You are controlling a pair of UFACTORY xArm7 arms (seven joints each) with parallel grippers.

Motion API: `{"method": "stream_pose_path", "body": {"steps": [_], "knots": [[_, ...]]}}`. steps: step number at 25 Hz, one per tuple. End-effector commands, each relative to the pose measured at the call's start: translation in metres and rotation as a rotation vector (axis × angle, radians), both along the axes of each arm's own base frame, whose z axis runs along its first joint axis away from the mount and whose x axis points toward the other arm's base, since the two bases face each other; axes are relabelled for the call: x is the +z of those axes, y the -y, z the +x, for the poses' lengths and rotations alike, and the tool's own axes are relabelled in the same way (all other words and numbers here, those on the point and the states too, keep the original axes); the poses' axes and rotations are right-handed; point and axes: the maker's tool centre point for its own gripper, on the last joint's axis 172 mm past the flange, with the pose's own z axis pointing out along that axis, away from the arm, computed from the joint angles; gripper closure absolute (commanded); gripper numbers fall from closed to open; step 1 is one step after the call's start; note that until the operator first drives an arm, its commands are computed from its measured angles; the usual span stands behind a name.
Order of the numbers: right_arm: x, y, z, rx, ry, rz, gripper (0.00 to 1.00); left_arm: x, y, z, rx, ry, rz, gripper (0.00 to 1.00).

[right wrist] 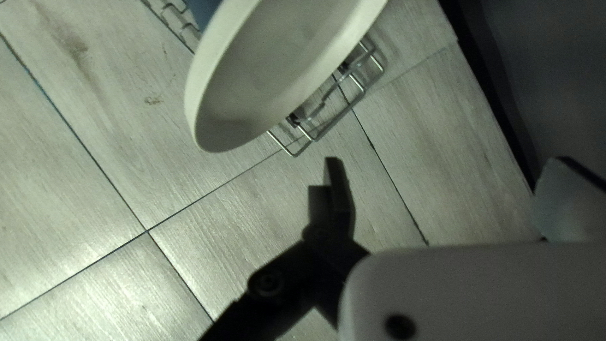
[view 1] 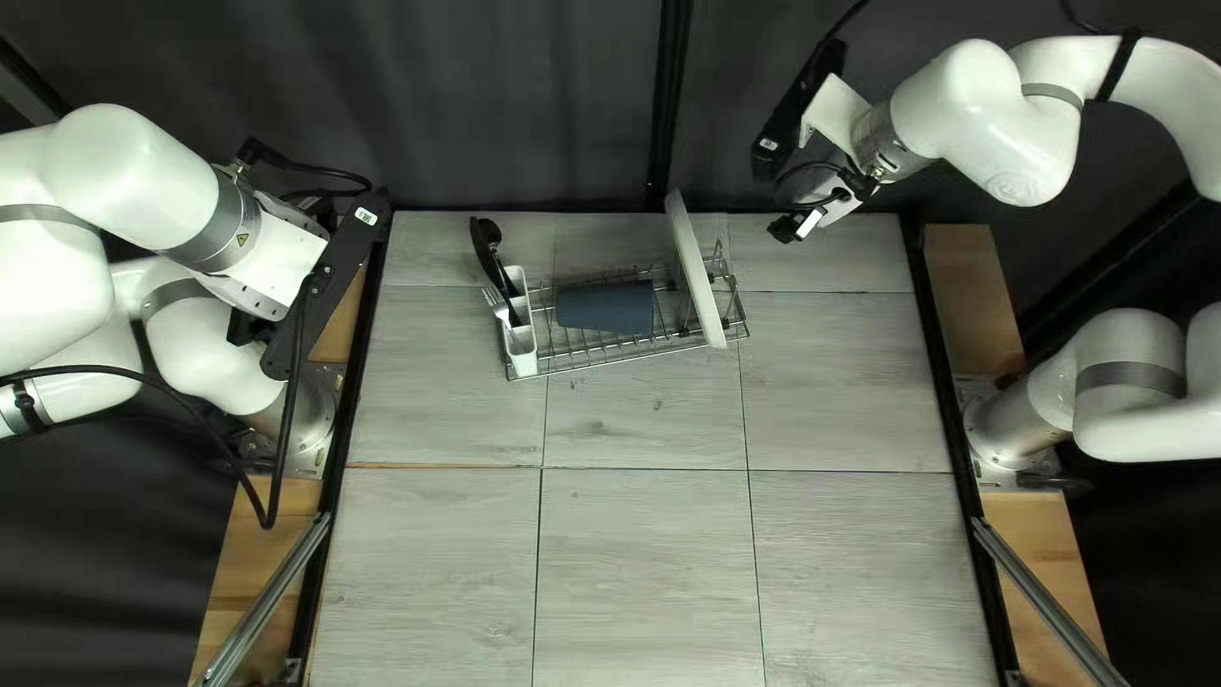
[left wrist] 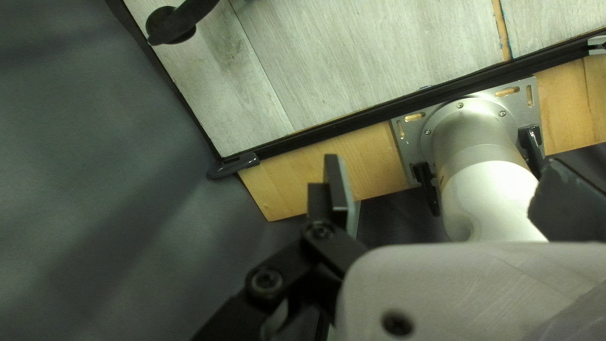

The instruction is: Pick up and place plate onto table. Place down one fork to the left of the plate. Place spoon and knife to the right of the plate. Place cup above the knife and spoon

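Observation:
My left gripper [view 1: 318,286] hangs over the table's left edge; in its wrist view the left gripper [left wrist: 444,165] is open and empty. My right gripper [view 1: 791,227] is at the far edge, right of the rack; its wrist view shows the right gripper [right wrist: 443,165] open, the plate [right wrist: 271,69] ahead of it, apart. The white plate [view 1: 697,274] stands on edge in the rack's right part. A dark blue cup [view 1: 604,308] lies on its side there. Black utensils, one a spoon [view 1: 485,237], and a pale fork [view 1: 497,305] lean in the white holder. A knife cannot be told apart.
The wire dish rack [view 1: 623,353] stands near the table's far edge, with the white utensil holder [view 1: 522,351] at its left end. Bare table [view 1: 649,560] lies between the rack and the near edge. In the left wrist view an arm base [left wrist: 480,136] stands beside the table edge.

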Motion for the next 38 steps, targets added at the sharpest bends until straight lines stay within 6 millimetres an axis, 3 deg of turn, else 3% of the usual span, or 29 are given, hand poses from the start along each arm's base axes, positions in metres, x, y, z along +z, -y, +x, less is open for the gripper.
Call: {"method": "stream_pose_path", "body": {"steps": [1, 13, 21, 30, 38], "knots": [[0.003, -0.006, 0.036, 0.005, 0.142, 0.101, 0.0, 0.0, 0.0, 0.0, 0.0, 0.0, 0.0, 0.0], [-0.013, -0.032, 0.071, -0.238, 0.337, 0.275, 0.0, 0.0, 0.0, 0.0, 0.0, 0.0, 0.0, 0.0], [-0.034, -0.038, 0.066, -0.373, 0.371, 0.348, 0.0, 0.0, 0.0, 0.0, 0.0, 0.0, 0.0, 0.0], [-0.045, -0.041, 0.073, -0.411, 0.426, 0.393, 0.0, 0.0, 0.0, 0.0, 0.0, 0.0, 0.0, 0.0], [-0.053, -0.044, 0.091, -0.391, 0.46, 0.413, 0.0, 0.0, 0.0, 0.0, 0.0, 0.0, 0.0, 0.0]]}}
